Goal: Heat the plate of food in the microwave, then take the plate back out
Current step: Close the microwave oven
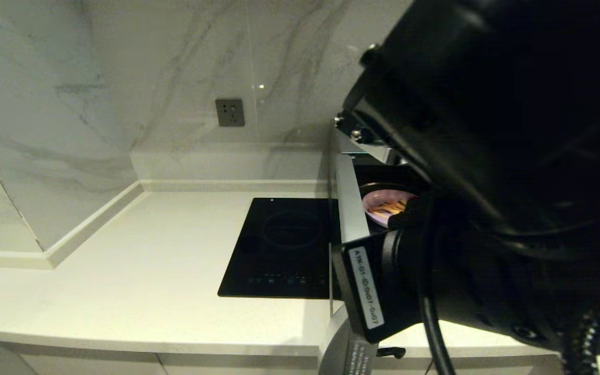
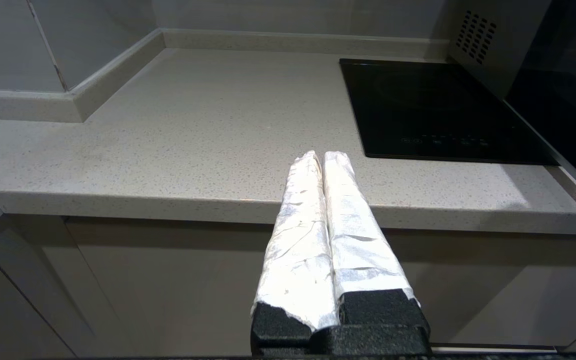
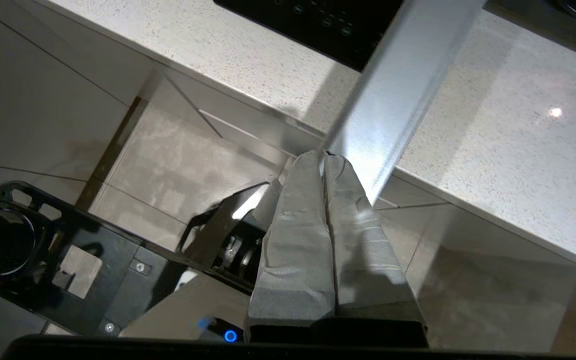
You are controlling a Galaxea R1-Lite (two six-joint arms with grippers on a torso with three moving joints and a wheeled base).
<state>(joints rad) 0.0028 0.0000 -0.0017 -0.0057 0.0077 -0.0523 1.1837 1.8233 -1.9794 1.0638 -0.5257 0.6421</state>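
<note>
The plate of food (image 1: 386,207) sat inside the microwave (image 1: 351,200), door swung open. The right gripper (image 3: 324,155), fingers pressed together, met the door's edge, likely to push it. The left gripper (image 2: 319,156), likewise closed and empty, waited parked near the counter (image 2: 193,130).

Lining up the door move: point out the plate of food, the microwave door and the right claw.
plate of food (image 1: 383,207): head view, lilac rim.
microwave door (image 3: 408,80): right wrist view, silver edge.
right claw (image 3: 324,159): right wrist view, between its shut fingertips.

Left gripper (image 2: 323,156): silver-foil-wrapped fingers, black base.
Right gripper (image 3: 324,156): grey-wrapped fingers.
Right arm (image 1: 487,156): black, cabled, white serial label.
</note>
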